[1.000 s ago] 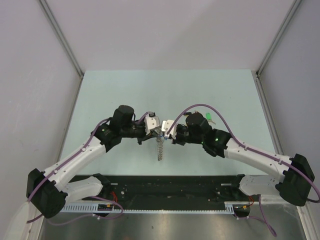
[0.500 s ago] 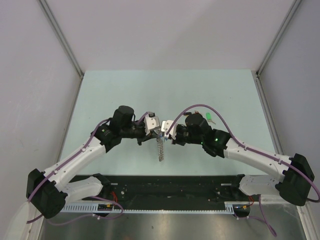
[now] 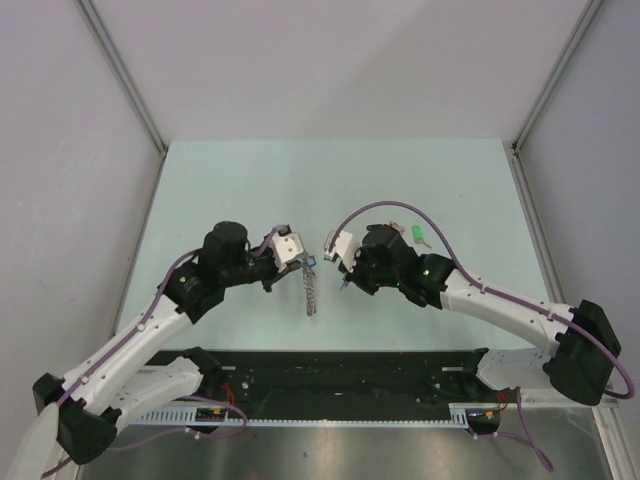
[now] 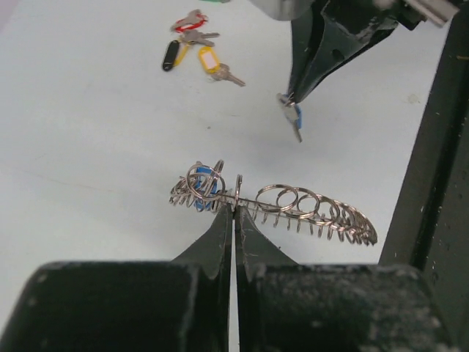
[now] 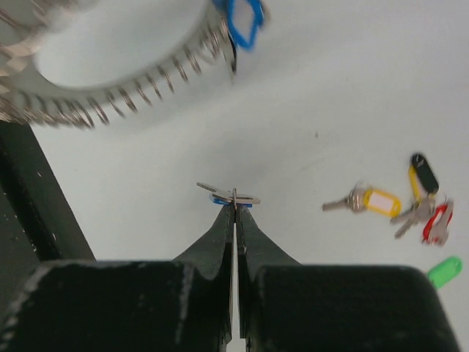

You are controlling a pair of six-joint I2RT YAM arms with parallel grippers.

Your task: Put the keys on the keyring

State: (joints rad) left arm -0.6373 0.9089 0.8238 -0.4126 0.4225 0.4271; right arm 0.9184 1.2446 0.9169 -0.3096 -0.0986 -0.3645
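The left end effector (image 4: 234, 213) pinches the spring-like coiled-wire keyring (image 4: 315, 209); ahead of it, the right end effector (image 5: 234, 207) clamps a small flat blue-headed key (image 5: 212, 192).

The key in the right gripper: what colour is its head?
Blue; the key shows best in left wrist view.

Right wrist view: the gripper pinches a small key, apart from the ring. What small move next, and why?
Probably ease the right gripper and its blue-headed key away from the keyring and down toward the table, to set the key down. The left gripper is shut on the ring, one blue tag already hangs there, and a gap separates key from ring.
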